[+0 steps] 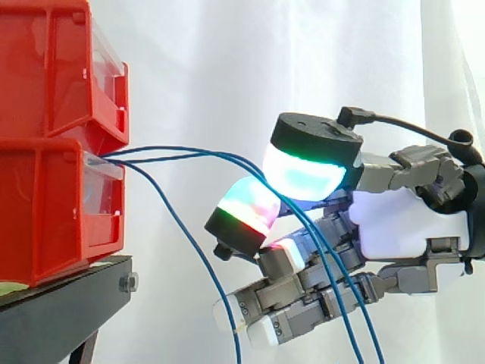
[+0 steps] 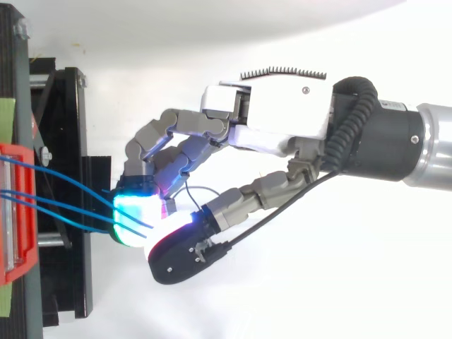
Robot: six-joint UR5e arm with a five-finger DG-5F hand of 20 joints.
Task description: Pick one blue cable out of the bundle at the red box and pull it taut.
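The robot hand (image 1: 402,220) pinches blue cables (image 1: 204,154) between two fingertips. The cables run left to the red box (image 1: 53,205).

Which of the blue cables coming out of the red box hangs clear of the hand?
The lowest cable, dropping steeply from the red box, left of the hand; the other two cables arch across to the hand.

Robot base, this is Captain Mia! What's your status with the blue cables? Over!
Hand pinching two blue cables between its pads. Third cable hangs loose below. Nothing blocking by the red box. Over.
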